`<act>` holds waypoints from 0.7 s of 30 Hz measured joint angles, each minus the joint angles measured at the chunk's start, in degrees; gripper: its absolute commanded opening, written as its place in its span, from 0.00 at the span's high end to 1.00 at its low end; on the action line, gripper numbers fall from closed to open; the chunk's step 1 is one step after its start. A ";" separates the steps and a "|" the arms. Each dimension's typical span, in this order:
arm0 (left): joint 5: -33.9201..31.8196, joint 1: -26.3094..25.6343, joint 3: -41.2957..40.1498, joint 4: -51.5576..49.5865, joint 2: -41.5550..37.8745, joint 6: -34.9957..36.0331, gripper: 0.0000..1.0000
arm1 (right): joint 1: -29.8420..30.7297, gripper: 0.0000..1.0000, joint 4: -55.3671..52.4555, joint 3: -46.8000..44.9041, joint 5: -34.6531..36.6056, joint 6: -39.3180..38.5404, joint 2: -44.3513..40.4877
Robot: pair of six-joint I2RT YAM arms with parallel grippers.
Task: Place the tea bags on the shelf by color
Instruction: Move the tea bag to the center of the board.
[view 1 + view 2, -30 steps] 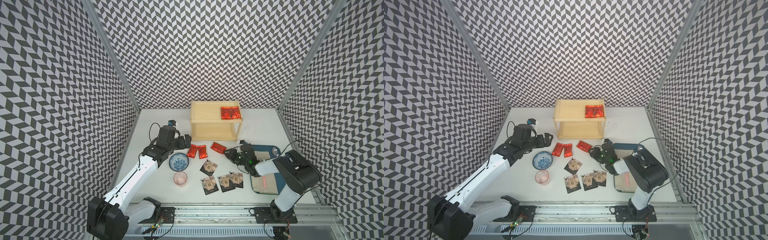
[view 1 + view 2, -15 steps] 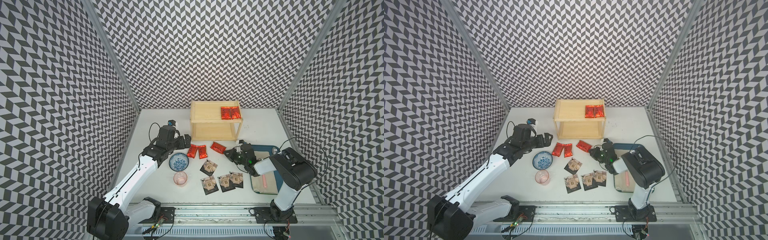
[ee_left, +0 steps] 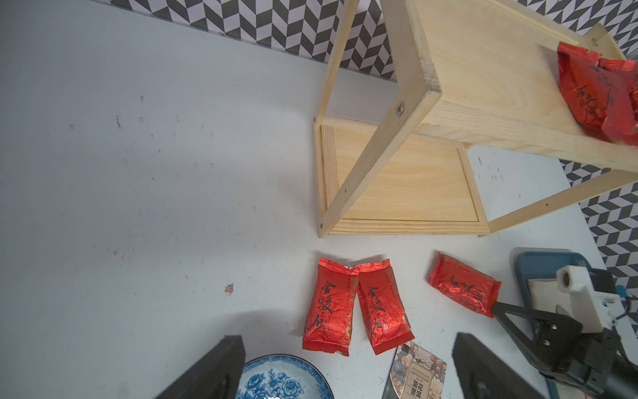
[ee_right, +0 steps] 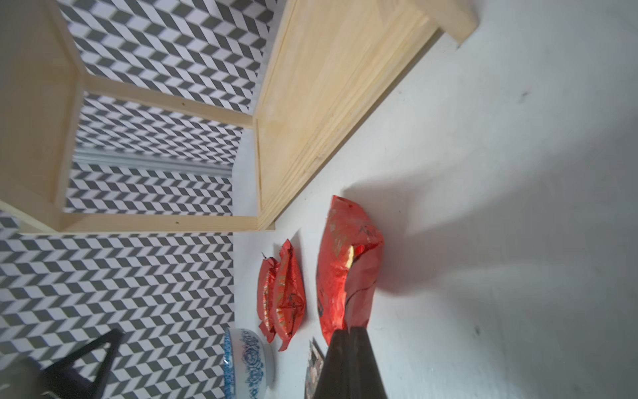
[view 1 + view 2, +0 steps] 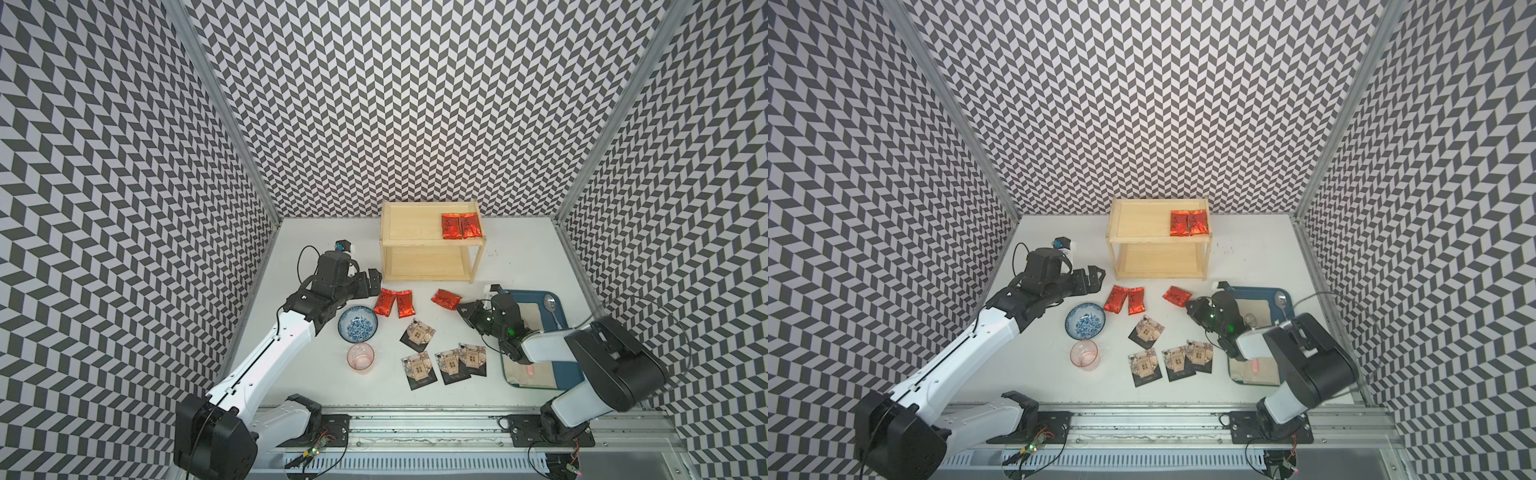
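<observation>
The pale wood shelf [image 5: 430, 243] [image 5: 1158, 241] stands at the back with two red tea bags [image 5: 460, 225] [image 5: 1188, 222] on its top board. A pair of red tea bags [image 5: 394, 302] [image 3: 355, 307] lies in front of it, just ahead of my open left gripper [image 5: 368, 286] [image 3: 348, 340]. Further right, my right gripper [image 5: 461, 308] [image 4: 350, 331] is shut on the end seal of a single red tea bag [image 5: 446, 299] [image 4: 345, 276]. Several black tea bags [image 5: 451, 365] [image 5: 1144, 328] lie flat nearer the front.
A blue patterned bowl [image 5: 357, 324] and a pink cup [image 5: 360, 358] sit left of the black packets. A blue tray [image 5: 540, 384] with beige cloth and a spoon [image 5: 550, 305] lies under the right arm. The shelf's lower board [image 3: 407, 186] is bare.
The right gripper's jaws have closed on the end of the single red tea bag, and the right arm's elbow has shifted slightly. The left arm has not moved.
</observation>
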 measured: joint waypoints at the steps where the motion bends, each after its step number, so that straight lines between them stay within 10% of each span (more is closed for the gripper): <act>1: 0.15 0.00 0.00 0.00 0.00 0.00 0.01 | 0.20 1.00 -0.94 -0.92 1.16 0.57 -2.08; 21: 1.22 0.00 -0.11 0.09 -0.92 0.00 0.01 | 8.50 0.91 -13.62 -6.12 6.14 2.71 -10.25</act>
